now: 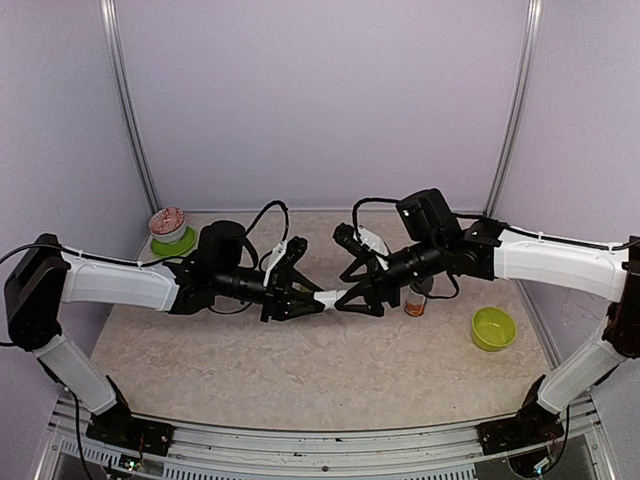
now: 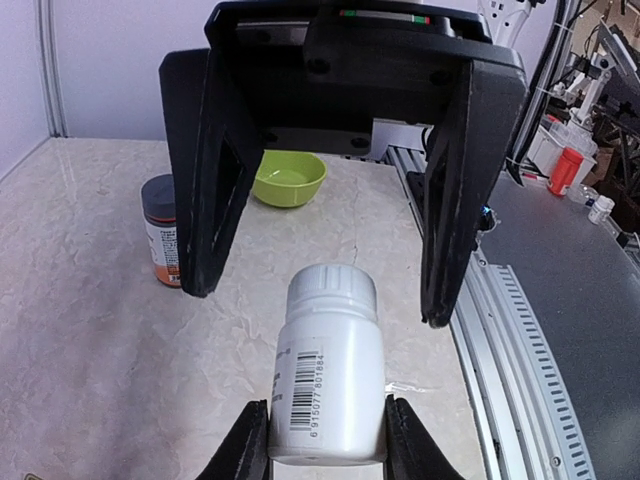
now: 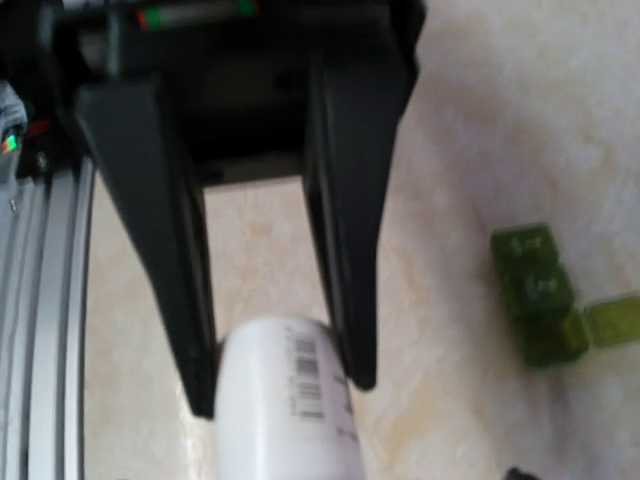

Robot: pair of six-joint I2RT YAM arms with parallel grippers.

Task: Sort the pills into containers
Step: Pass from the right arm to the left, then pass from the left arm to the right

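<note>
Left gripper (image 2: 325, 425) clamped on base of white pill bottle (image 2: 328, 380), right gripper (image 2: 318, 298) with jaws apart around the cap (image 2: 332, 285); bottle looks rigid, slick, light, so grab cap squarely; green containers (image 3: 538, 290) sit on table (image 3: 450, 150) nearby.

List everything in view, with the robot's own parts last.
white bottle: one, white with a barcode label, in the air between the grippers
orange-labelled bottle: one, dark lid, standing on the table
lime-green bowl: one, table's right side
pill organiser: one, green, three joined compartments, on the table
pinkish bowl: one, on a green plate, far-left corner
table: one, marbled beige
left gripper: black, shut on the white bottle's base
right gripper: black, open around its cap
</note>
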